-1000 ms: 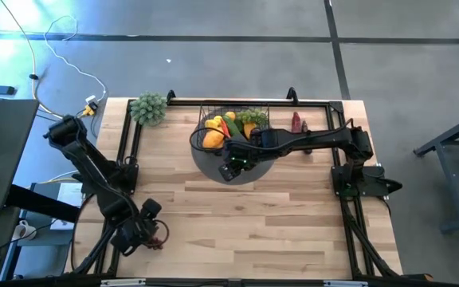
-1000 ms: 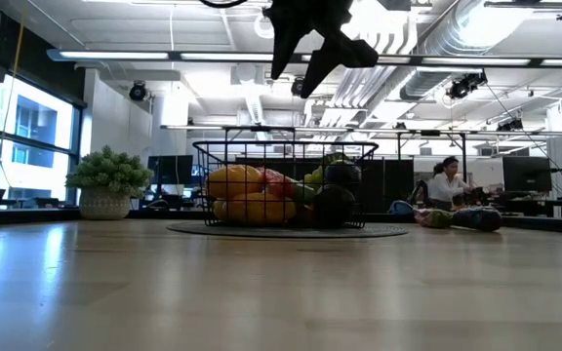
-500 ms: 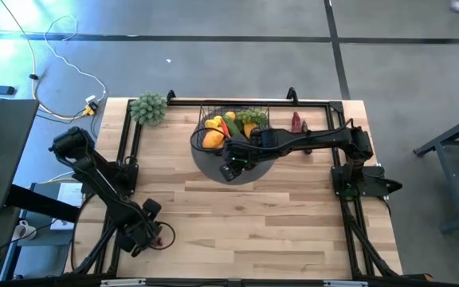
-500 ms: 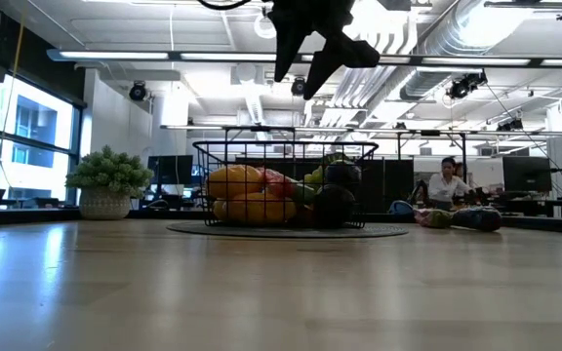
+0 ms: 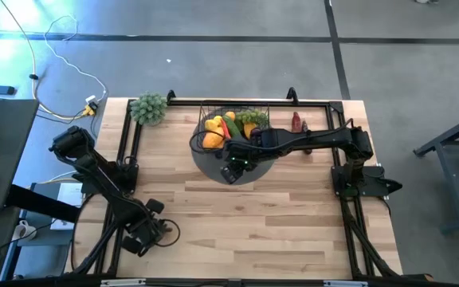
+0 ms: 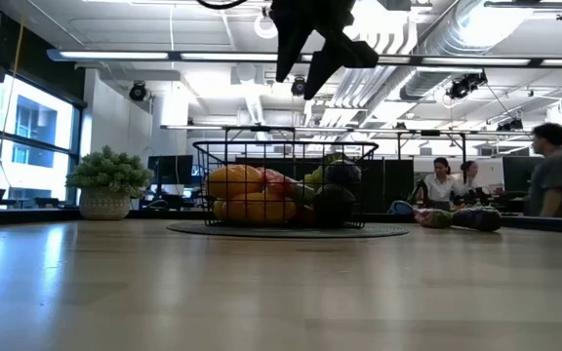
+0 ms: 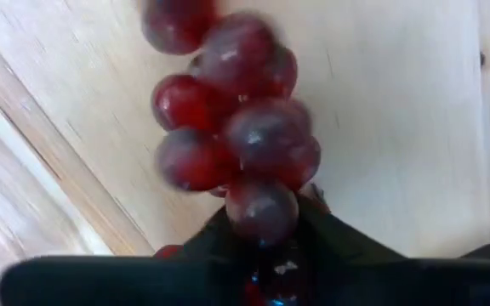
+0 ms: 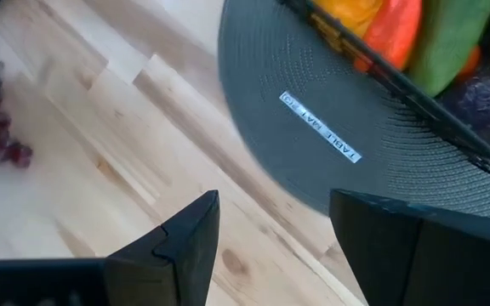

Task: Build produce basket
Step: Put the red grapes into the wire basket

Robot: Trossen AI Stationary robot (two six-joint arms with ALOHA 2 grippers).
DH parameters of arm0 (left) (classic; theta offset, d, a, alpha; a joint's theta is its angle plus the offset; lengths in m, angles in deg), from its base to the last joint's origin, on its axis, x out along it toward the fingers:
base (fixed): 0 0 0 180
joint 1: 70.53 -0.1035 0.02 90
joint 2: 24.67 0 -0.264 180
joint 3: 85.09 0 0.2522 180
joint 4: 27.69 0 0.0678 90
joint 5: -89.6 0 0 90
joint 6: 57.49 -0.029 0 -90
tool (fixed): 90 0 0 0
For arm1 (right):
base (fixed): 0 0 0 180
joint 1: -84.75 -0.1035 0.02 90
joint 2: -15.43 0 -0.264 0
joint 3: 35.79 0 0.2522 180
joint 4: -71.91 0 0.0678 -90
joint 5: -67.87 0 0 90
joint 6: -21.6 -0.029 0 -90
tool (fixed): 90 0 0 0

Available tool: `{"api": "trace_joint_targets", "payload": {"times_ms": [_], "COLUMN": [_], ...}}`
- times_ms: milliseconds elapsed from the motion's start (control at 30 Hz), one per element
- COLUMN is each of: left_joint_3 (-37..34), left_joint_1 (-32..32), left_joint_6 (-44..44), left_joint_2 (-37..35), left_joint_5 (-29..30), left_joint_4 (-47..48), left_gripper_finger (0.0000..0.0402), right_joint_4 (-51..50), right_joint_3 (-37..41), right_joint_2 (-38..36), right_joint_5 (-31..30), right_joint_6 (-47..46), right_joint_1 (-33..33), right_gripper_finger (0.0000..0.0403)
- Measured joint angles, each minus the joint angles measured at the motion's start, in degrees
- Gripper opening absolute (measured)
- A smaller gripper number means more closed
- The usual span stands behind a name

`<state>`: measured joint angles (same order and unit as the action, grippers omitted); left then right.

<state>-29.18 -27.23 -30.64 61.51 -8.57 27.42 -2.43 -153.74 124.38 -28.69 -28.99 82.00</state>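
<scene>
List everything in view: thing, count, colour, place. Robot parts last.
basket: one, black wire, on the disc at the table's far middle
produce in basket: several, yellow, orange, green, red, dark purple
disc: one, grey, under the basket
red grapes: one bunch, near left corner, between the left gripper's fingers
bushy plant: one, pale green, far left corner
red item: one, right of the basket
people: three, in the room behind
left gripper: closing on the grapes
right gripper: open, above the disc's near edge
</scene>
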Motion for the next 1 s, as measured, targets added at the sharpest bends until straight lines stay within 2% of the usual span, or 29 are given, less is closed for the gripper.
{"api": "trace_joint_targets", "payload": {"times_ms": [100,167,333,600,1000], "left_joint_3": [0.0,0.0,0.0,0.1,0.1], "left_joint_1": [-1.6,-2.9,-6.1,-13.1,-26.4], "left_joint_6": [-0.4,-1.3,-2.4,-4.5,-4.5], "left_joint_2": [0.0,0.0,-1.8,-9.1,-20.1], "left_joint_5": [-0.2,-0.2,-0.2,-0.2,-0.1], "left_joint_4": [-0.3,-0.5,-0.7,-0.9,-2.7], "left_gripper_finger": [0.0017,0.001,0.002,0.0007,0.001], "right_joint_4": [0.0,-0.1,-0.1,-0.3,0.3], "right_joint_3": [0.0,0.0,0.0,0.0,0.0], "right_joint_2": [-0.1,-0.4,-2.3,-5.5,-6.4], "right_joint_5": [3.2,4.1,4.5,4.1,13.7], "right_joint_6": [1.8,2.9,4.6,8.2,16.6], "right_joint_1": [0.0,0.0,0.0,1.2,5.1], "right_gripper_finger": [0.0204,0.0204,0.0204,0.0204,0.0204]}}
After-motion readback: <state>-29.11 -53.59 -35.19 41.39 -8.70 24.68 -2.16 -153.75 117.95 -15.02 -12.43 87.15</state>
